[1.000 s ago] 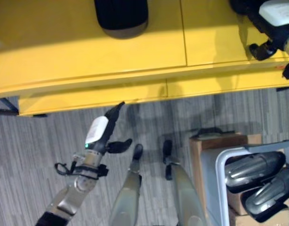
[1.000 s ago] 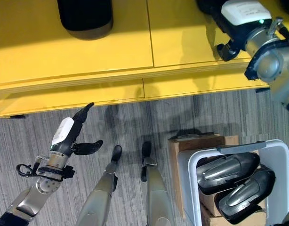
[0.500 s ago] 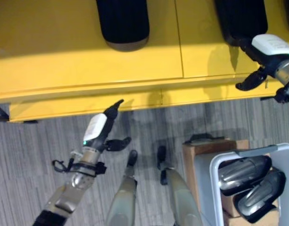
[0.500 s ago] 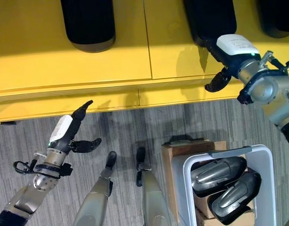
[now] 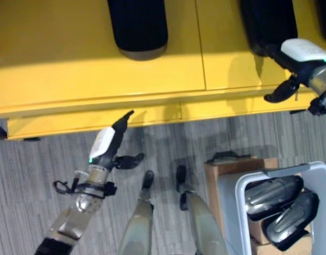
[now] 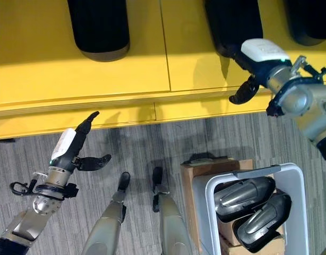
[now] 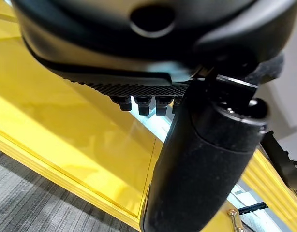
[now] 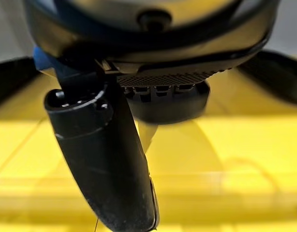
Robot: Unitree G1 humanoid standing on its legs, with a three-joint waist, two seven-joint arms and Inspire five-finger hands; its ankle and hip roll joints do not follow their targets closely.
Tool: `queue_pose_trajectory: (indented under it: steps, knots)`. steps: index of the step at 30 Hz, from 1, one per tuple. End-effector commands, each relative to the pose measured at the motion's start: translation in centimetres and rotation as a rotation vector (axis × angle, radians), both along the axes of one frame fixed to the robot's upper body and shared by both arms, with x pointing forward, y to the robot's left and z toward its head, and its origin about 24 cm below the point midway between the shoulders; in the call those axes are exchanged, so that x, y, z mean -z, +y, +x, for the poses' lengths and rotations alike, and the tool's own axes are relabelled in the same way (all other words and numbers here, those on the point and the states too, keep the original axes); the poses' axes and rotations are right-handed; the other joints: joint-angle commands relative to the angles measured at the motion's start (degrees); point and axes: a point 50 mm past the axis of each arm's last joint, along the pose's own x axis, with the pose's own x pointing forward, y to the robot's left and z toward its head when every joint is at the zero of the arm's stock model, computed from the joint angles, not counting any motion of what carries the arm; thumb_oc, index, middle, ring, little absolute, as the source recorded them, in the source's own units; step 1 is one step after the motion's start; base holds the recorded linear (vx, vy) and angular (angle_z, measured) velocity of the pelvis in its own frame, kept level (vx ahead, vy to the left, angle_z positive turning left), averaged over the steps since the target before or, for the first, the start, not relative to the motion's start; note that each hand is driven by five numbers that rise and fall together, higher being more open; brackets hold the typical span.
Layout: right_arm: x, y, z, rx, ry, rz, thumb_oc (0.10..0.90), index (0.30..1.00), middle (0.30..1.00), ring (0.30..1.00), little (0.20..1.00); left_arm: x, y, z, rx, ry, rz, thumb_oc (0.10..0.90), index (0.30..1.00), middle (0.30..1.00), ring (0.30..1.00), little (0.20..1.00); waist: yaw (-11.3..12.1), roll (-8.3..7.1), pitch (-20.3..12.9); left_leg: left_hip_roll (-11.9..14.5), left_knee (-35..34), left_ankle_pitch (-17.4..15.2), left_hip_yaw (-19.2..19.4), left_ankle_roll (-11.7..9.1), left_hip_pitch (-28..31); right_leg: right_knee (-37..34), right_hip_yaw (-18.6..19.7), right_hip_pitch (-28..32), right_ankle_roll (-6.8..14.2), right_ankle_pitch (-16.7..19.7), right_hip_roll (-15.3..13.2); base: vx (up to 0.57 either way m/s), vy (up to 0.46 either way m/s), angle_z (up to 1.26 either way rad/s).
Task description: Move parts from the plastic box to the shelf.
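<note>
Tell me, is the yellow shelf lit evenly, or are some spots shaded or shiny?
Left eye view: the yellow shelf is dim at the back around the dark part, with a brighter band nearer its front edge. Left wrist view: a pale sheen lies on the shelf past the left hand.

No legible text, labels, numbers or signs anywhere. Yellow shelf [image 6: 126, 64]: plain faces, unmarked. Dark parts on shelf [image 6: 98, 26]: no print readable. Parts in plastic box [image 6: 245, 197]: glossy, nothing to read. White covers on left hand [image 6: 65, 144] and right hand [image 6: 265, 53]: faint small print, too blurred to read. Cardboard box [image 6: 197, 175]: no marking discernible.
</note>
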Motion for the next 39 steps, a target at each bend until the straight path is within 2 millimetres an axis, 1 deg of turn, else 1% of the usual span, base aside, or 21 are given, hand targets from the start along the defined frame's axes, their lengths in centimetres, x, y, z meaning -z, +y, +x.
queue_pose_trajectory:
  steps: [1, 2, 4, 6, 8, 11, 15, 17, 20, 21, 24, 25, 26, 28, 32, 34, 36, 37, 38, 39]
  knots:
    - [-4.6, -0.5, -0.8, 0.052, -0.219, 0.012, 0.900, 1.000, 1.000, 1.000, 1.000, -2.8, -0.1, -1.1, 0.058, -0.133, 0.017, 0.900, 1.000, 1.000, 1.000, 1.000, -0.50, -1.88, -7.00, 1.84, -5.73, -3.12, 0.09, 0.49, 7.69, 10.11, 1.47, -4.65, 1.29, -6.72, 1.20, 0.00, 0.000, 0.00]
    - [-5.9, -0.1, -1.1, 0.044, -0.270, -0.001, 0.900, 1.000, 1.000, 1.000, 1.000, -2.9, 0.0, -1.2, 0.055, -0.136, 0.025, 0.900, 1.000, 1.000, 1.000, 1.000, -0.47, -2.04, -7.18, 1.82, -5.65, -3.14, 0.20, 0.51, 7.74, 10.08, 1.41, -4.55, 1.32, -6.66, 1.21, -0.02, 0.033, -0.01]
    - [-7.6, 0.5, -1.7, 0.023, -0.335, -0.006, 0.900, 1.000, 1.000, 1.000, 1.000, -2.8, 0.2, -1.2, 0.051, -0.134, 0.027, 0.900, 1.000, 1.000, 1.000, 1.000, -0.87, -1.88, -7.47, 1.84, -5.57, -3.18, 0.33, 0.56, 7.79, 9.88, 1.52, -4.33, 1.35, -6.56, 1.22, -0.01, 0.025, -0.03]
    - [-8.0, 0.6, -1.9, 0.022, -0.350, -0.017, 0.900, 1.000, 1.000, 1.000, 1.000, -2.8, 0.2, -1.3, 0.047, -0.133, 0.030, 0.900, 1.000, 1.000, 1.000, 1.000, -0.99, -1.86, -7.65, 1.86, -5.57, -3.21, 0.31, 0.58, 7.87, 9.86, 1.57, -4.20, 1.35, -6.54, 1.25, 0.00, 0.005, -0.02]
    - [-9.1, 0.8, -2.5, 0.020, -0.394, -0.034, 0.900, 1.000, 1.000, 1.000, 1.000, -2.8, 0.4, -1.3, 0.046, -0.132, 0.040, 0.900, 1.000, 1.000, 1.000, 1.000, -1.23, -1.98, -8.18, 1.93, -5.70, -3.29, 0.34, 0.61, 8.26, 9.53, 1.59, -3.74, 1.44, -6.41, 1.26, 0.00, 0.009, 0.02]
    - [-10.0, 0.9, -3.1, 0.012, -0.430, -0.033, 0.900, 1.000, 1.000, 1.000, 1.000, -2.8, 0.5, -1.3, 0.048, -0.130, 0.044, 0.900, 1.000, 1.000, 1.000, 1.000, -1.70, -1.98, -8.83, 1.97, -5.92, -3.35, 0.40, 0.62, 8.69, 8.95, 1.70, -2.94, 1.56, -6.29, 1.33, 0.00, 0.012, 0.03]
    - [-10.2, 0.9, -3.8, -0.014, -0.439, -0.020, 0.900, 1.000, 1.000, 1.000, 1.000, -2.7, 0.6, -1.4, 0.053, -0.115, 0.051, 0.900, 1.000, 1.000, 1.000, 1.000, -2.52, -1.71, -9.93, 2.10, -6.47, -3.24, 0.35, 0.65, 9.67, 7.90, 1.74, -1.63, 1.74, -6.01, 1.39, 0.00, 0.008, 0.00]
    - [-9.8, 0.7, -4.0, -0.022, -0.431, -0.008, 0.900, 1.000, 1.000, 1.000, 1.000, -2.5, 0.6, -1.4, 0.054, -0.106, 0.054, 0.900, 1.000, 1.000, 1.000, 1.000, -2.87, -1.48, -10.47, 2.13, -6.90, -3.20, 0.30, 0.69, 10.35, 6.97, 1.74, -0.62, 1.86, -5.78, 1.42, 0.00, 0.000, 0.00]
    - [-8.7, 0.6, -4.3, -0.060, -0.409, 0.032, 0.900, 1.000, 1.000, 1.000, 1.000, -2.2, 0.6, -1.5, 0.051, -0.089, 0.046, 0.900, 1.000, 1.000, 1.000, 1.000, -3.74, -0.60, -11.47, 2.18, -7.49, -3.17, 0.45, 0.79, 11.33, 5.73, 1.80, 0.94, 2.14, -5.43, 1.38, 0.00, 0.000, 0.00]
    - [-8.5, 0.4, -4.3, -0.059, -0.407, 0.036, 0.900, 1.000, 1.000, 1.000, 1.000, -2.2, 0.6, -1.5, 0.051, -0.087, 0.051, 0.900, 1.000, 1.000, 1.000, 1.000, -3.67, -0.75, -11.49, 2.24, -7.56, -3.14, 0.40, 0.80, 11.43, 5.55, 1.73, 1.11, 2.14, -5.37, 1.40, 0.03, 0.024, -0.05]
    - [-3.6, -0.5, -4.8, -0.120, -0.318, 0.147, 0.900, 1.000, 1.000, 1.000, 1.000, -1.5, 0.7, -1.7, 0.049, -0.044, 0.036, 0.900, 1.000, 1.000, 1.000, 1.000, -5.67, 1.40, -14.76, 2.73, -10.44, -2.38, 0.52, 1.11, 14.09, -1.21, 1.73, 6.68, 3.25, -3.42, 0.99, 0.06, 0.056, -0.03]
    - [-3.2, -0.5, -4.9, -0.128, -0.310, 0.152, 0.900, 1.000, 1.000, 1.000, 1.000, -1.2, 0.8, -1.8, 0.044, -0.033, 0.029, 0.900, 1.000, 1.000, 1.000, 1.000, -5.94, 1.86, -15.30, 2.71, -10.52, -2.34, 0.62, 1.08, 14.29, -2.01, 1.68, 7.32, 3.36, -3.30, 0.82, 0.05, 0.045, -0.06]
    - [-2.1, -0.9, -5.2, -0.129, -0.298, 0.174, 0.900, 1.000, 1.000, 1.000, 1.000, -1.1, 1.0, -2.0, 0.042, -0.021, 0.031, 0.900, 1.000, 1.000, 1.000, 1.000, -5.98, 2.11, -16.02, 2.74, -10.61, -2.35, 0.49, 1.06, 14.51, -3.69, 1.38, 8.60, 3.54, -2.77, 0.56, 0.04, 0.041, -0.10]
    - [1.2, -1.9, -5.8, -0.119, -0.241, 0.253, 0.900, 1.000, 1.000, 1.000, 1.000, -0.4, 1.3, -2.4, 0.026, 0.012, 0.015, 0.900, 1.000, 1.000, 1.000, 1.000, -6.55, 3.34, -17.98, 2.52, -10.61, -2.39, 0.09, 1.18, 14.98, -6.97, 1.09, 11.33, 4.19, -1.44, -0.41, 0.03, 0.044, -0.05]
    - [5.4, -3.2, -7.6, -0.084, -0.179, 0.329, 0.900, 1.000, 1.000, 1.000, 1.000, 0.4, 1.7, -3.0, 0.014, 0.056, 0.017, 0.900, 1.000, 1.000, 1.000, 1.000, -6.79, 3.90, -20.82, 2.54, -10.61, -2.46, 0.27, 1.24, 15.71, -11.08, 0.54, 14.35, 4.96, 0.58, -1.26, 0.01, 0.010, 0.02]
    - [7.0, -3.6, -8.2, -0.063, -0.156, 0.351, 0.900, 1.000, 1.000, 1.000, 1.000, 0.6, 1.8, -3.4, 0.006, 0.072, 0.018, 0.900, 1.000, 1.000, 1.000, 1.000, -6.67, 4.11, -21.83, 2.46, -10.61, -2.51, 0.44, 1.32, 15.88, -12.71, 0.77, 15.33, 5.27, 1.50, -1.42, -0.01, -0.002, -0.07]
    - [9.4, -3.9, -8.9, -0.019, -0.113, 0.321, 0.900, 1.000, 1.000, 1.000, 1.000, 1.3, 2.3, -3.9, -0.045, 0.085, -0.001, 0.900, 1.000, 1.000, 1.000, 1.000, -7.12, 4.55, -23.35, 2.41, -10.61, -2.63, 0.90, 1.57, 16.42, -13.44, 1.47, 16.19, 5.49, 2.13, -1.40, 0.02, -0.002, -0.07]
    - [9.9, -4.1, -9.1, -0.001, -0.106, 0.311, 0.900, 1.000, 1.000, 1.000, 1.000, 1.4, 2.4, -4.0, -0.053, 0.086, -0.003, 0.900, 1.000, 1.000, 1.000, 1.000, -6.99, 4.58, -23.62, 2.46, -10.61, -2.70, 0.89, 1.64, 16.64, -13.27, 1.52, 16.44, 5.47, 1.92, -1.29, 0.07, -0.032, -0.17]
    - [11.2, -4.4, -9.3, 0.033, -0.079, 0.297, 0.900, 1.000, 1.000, 1.000, 1.000, 1.6, 2.3, -4.1, -0.062, 0.089, -0.012, 0.900, 1.000, 1.000, 1.000, 1.000, -6.99, 4.72, -24.26, 2.65, -10.61, -3.03, 0.98, 1.76, 17.47, -12.89, 1.81, 17.11, 5.34, 1.35, -1.18, 0.14, -0.115, -0.19]
    - [12.3, -4.0, -9.1, 0.036, -0.009, 0.203, 0.900, 1.000, 1.000, 1.000, 1.000, 2.0, 2.4, -4.4, -0.068, 0.104, -0.007, 0.900, 1.000, 1.000, 1.000, 1.000, -6.87, 5.01, -24.53, 3.28, -10.61, -3.42, 1.29, 1.63, 18.90, -11.53, 2.41, 17.66, 5.02, 0.08, -0.54, 0.13, -0.109, -0.17]
